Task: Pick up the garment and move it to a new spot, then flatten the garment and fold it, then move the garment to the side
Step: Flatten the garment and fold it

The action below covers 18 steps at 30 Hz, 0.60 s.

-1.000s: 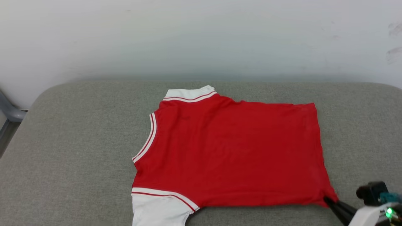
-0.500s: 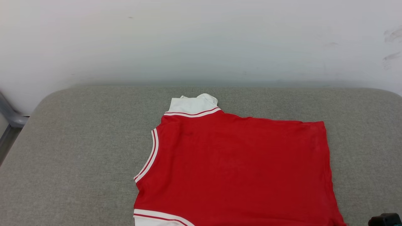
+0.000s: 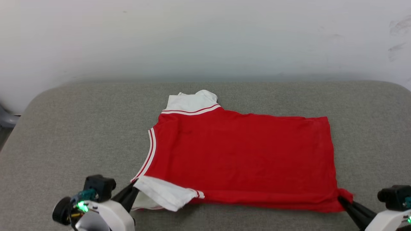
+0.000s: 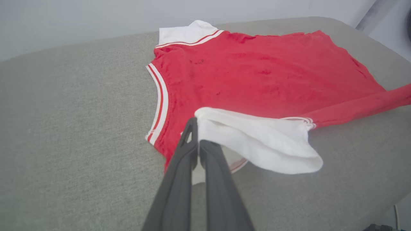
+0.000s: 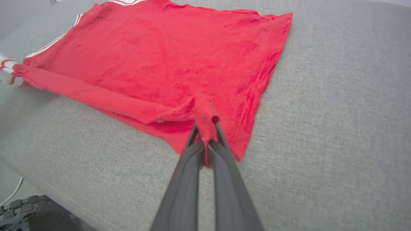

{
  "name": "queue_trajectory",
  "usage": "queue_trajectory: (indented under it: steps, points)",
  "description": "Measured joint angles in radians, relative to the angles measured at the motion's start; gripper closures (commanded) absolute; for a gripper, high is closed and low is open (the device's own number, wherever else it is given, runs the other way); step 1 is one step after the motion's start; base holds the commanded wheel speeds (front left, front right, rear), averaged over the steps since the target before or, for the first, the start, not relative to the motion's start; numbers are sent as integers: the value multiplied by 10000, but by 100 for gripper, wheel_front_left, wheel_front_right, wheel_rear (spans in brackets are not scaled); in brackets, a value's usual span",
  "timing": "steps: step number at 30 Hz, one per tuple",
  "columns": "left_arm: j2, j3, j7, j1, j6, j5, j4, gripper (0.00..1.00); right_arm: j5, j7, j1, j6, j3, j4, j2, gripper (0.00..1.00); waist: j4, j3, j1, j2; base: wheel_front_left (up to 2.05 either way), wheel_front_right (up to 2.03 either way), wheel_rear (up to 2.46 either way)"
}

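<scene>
Right gripper (image 3: 341, 199) body cut off at head-view edge; clamped on garment (image 3: 244, 154) hem corner. Left gripper (image 4: 194, 130) pinches near white sleeve (image 4: 257, 141), raised. Garment spread on grey bench (image 3: 80, 128).

A grey fabric pad (image 3: 74, 128) with rounded corners spreads across the head view, its weave fine and even. Behind it rises a plain pale wall (image 3: 205, 38), softly lit, with dark scuffs (image 3: 396, 25) at the upper right. A grey metal bar (image 3: 5, 118) shows past the pad's left edge. In the right wrist view, a white cable (image 5: 12, 192) and a dark toothed chain (image 5: 22, 213) lie on the pale floor (image 5: 8, 170) below the pad's seamed edge.
</scene>
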Motion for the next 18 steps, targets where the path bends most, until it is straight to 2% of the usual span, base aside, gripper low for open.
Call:
queue_trajectory:
  steps: [9,11,18]
  points:
    - [-357,-10,629,-2584,-1018,474,1486,100,96,428,-1491,0,-48,31,100,100,-212,890,1,0,0,0,0]
    - [-460,-59,792,-3303,-1361,614,2194,100,130,623,-2130,0,163,291,140,100,-300,1296,1,0,0,0,0]
    - [-945,-222,857,-4499,-2086,811,3864,100,148,798,-3550,0,700,1198,222,100,-491,2195,2,0,0,0,0]
